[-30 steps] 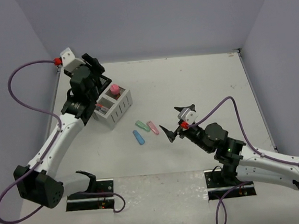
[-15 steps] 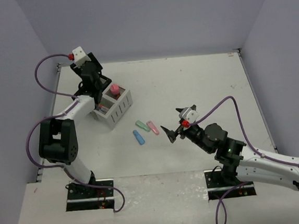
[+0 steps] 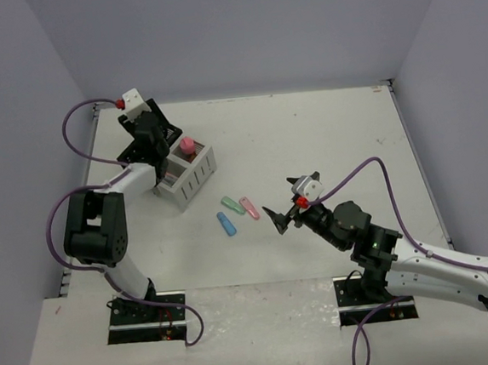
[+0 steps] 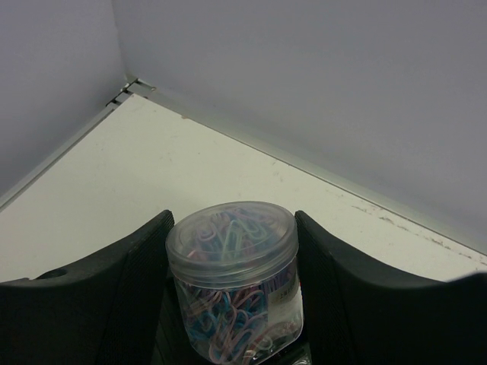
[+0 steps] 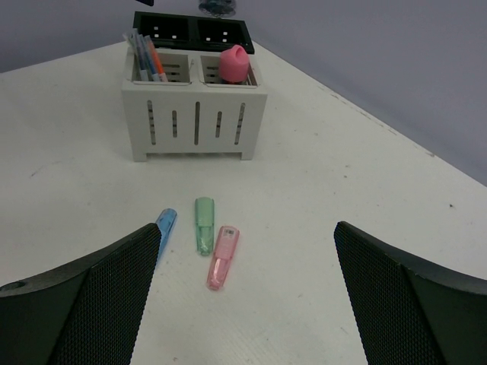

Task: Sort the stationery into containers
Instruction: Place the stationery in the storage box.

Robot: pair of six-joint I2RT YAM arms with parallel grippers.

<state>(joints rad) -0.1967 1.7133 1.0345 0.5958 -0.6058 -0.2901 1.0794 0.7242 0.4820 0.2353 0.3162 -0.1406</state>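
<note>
Left gripper [image 4: 232, 222], jaws part-open, clamped the jar [image 4: 232, 281] over the black box [image 5: 194, 30]; you needed to lower it squarely into a compartment before release. Right gripper [image 3: 279, 195] gaped wide, empty.

I see the white box [image 5: 196, 122] with grey and orange pens [image 5: 148, 57] standing in one compartment and the pink-capped bottle [image 5: 234, 63] in the other. The black box [image 5: 192, 29] is just behind it. The blue stick [image 5: 163, 226], green stick [image 5: 204, 224] and pink stick [image 5: 222, 255] lie flat in front, side by side. The clear jar [image 4: 232, 281] of paper clips is upright, clamped in my left gripper [image 4: 232, 251].
</note>
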